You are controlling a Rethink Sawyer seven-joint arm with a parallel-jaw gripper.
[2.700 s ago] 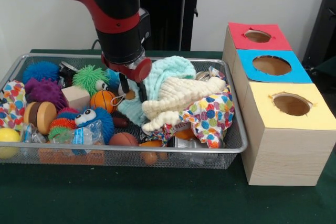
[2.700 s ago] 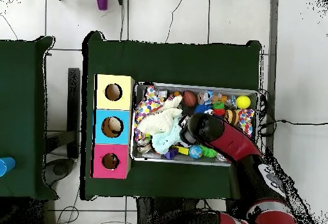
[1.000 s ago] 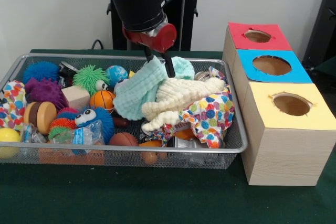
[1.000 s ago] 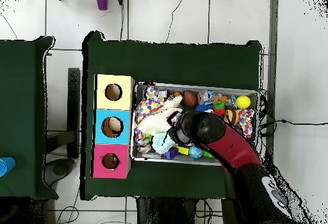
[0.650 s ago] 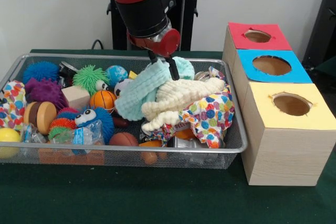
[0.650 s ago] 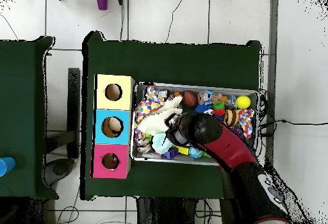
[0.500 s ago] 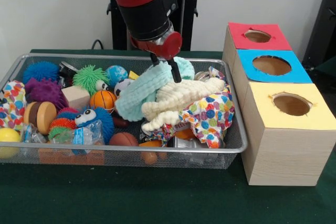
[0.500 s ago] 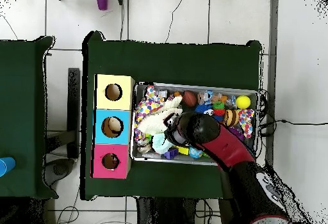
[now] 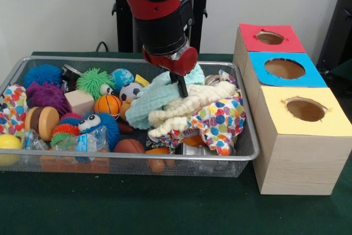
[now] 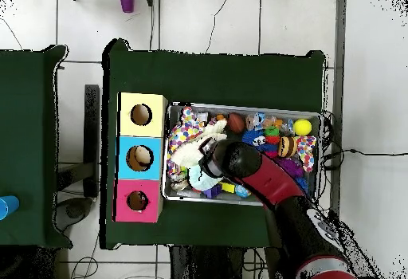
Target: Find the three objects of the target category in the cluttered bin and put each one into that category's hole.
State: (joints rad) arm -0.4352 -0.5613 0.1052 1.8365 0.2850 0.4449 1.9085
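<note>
The wire mesh bin (image 9: 137, 157) stands on the green table, full of toys and cloths; it also shows in the overhead view (image 10: 247, 107). My gripper (image 9: 179, 85) is down in the bin's right half, shut on a mint green knitted cloth (image 9: 154, 96) that lies behind a cream fuzzy cloth (image 9: 192, 100) and a polka-dot cloth (image 9: 223, 122). From above, the gripper (image 10: 205, 167) is at the bin's left part. The round hole (image 9: 269, 38) in the red-topped box is to the right of the bin, farthest from the camera; it also shows from above (image 10: 137, 201).
The blue-topped box (image 9: 284, 68) and the yellow-topped box (image 9: 305, 109) stand in a row with the red one. The bin's left half holds spiky balls, a small basketball (image 9: 107, 104), a wooden block (image 9: 80, 102), a yellow ball (image 9: 8, 144) and a blue googly-eyed toy (image 9: 99, 125).
The gripper moved right and lower into the cloth pile. The mint green cloth bunched up and shifted right with it.
</note>
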